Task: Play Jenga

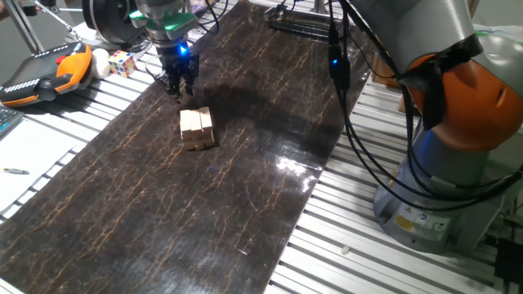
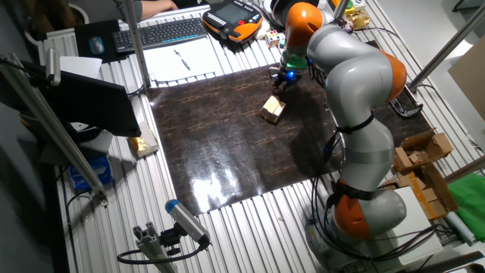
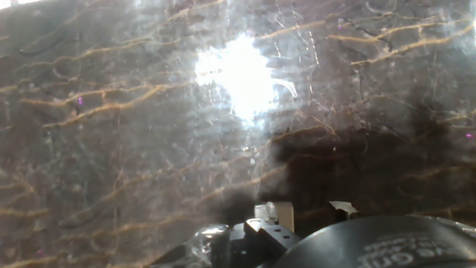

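The Jenga stack [image 1: 197,128] is a small block of light tan wooden pieces standing on the dark marbled mat [image 1: 204,212]. It also shows in the other fixed view [image 2: 272,110]. My gripper [image 1: 181,88] hangs low over the mat just behind the stack, apart from it, with a blue light on the hand; the other fixed view shows it too [image 2: 282,82]. In the hand view only the mat [image 3: 149,134] with a bright glare and my gripper [image 3: 309,212] at the bottom edge show. The tips stand a little apart with nothing between them. The stack is out of the hand view.
A multicoloured puzzle cube [image 1: 122,62], a white ball [image 1: 100,61] and an orange teach pendant [image 1: 49,73] lie off the mat's far left corner. Black cables [image 1: 343,73] hang over the mat's right edge. My base [image 1: 458,163] stands at the right. A keyboard [image 2: 159,32] lies beyond the mat.
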`<state>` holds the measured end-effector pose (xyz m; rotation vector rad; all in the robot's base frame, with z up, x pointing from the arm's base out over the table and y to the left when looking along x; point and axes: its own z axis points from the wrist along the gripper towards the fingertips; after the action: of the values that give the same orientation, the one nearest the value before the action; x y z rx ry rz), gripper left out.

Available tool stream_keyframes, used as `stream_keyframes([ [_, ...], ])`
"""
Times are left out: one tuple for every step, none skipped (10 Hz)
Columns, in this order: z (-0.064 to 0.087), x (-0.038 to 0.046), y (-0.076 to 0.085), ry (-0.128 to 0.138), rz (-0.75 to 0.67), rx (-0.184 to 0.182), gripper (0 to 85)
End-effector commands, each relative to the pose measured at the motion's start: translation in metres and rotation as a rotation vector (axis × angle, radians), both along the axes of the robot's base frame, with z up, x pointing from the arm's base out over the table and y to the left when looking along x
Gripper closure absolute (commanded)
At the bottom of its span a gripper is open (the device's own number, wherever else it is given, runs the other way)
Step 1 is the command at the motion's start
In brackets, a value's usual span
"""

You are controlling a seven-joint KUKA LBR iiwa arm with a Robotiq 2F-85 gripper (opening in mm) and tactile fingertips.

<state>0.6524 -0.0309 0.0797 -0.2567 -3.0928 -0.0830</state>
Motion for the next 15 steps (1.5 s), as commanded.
stream_keyframes([
  [-0.005, 0.0003, 0.001, -0.004, 0.000, 0.005, 43.3],
  [-0.007, -0.0006, 0.003, -0.016, 0.002, -0.012, 43.0],
  [-0.007, -0.0015, 0.005, -0.021, 0.004, -0.036, 42.7],
  [-0.008, -0.0023, 0.006, -0.020, -0.002, -0.030, 42.3],
  [-0.010, -0.0028, 0.007, -0.023, -0.006, -0.032, 42.0],
  [-0.012, -0.0028, 0.007, -0.023, -0.006, -0.027, 41.7],
  [-0.015, -0.0035, 0.009, -0.025, -0.007, -0.026, 41.7],
  [-0.019, -0.0047, 0.011, -0.029, -0.011, -0.024, 41.3],
  [-0.023, -0.0056, 0.013, -0.034, -0.009, -0.033, 40.7],
  [-0.025, -0.0054, 0.013, -0.034, -0.009, -0.032, 40.3],
  [-0.026, -0.0052, 0.012, -0.034, -0.006, -0.032, 40.3],
  [-0.027, -0.0051, 0.012, -0.034, -0.006, -0.032, 40.3],
  [-0.028, -0.0051, 0.012, -0.033, -0.003, -0.032, 40.3],
  [-0.029, -0.0050, 0.012, -0.033, -0.001, -0.030, 40.3],
  [-0.031, -0.0054, 0.013, -0.033, -0.001, -0.029, 40.3],
])
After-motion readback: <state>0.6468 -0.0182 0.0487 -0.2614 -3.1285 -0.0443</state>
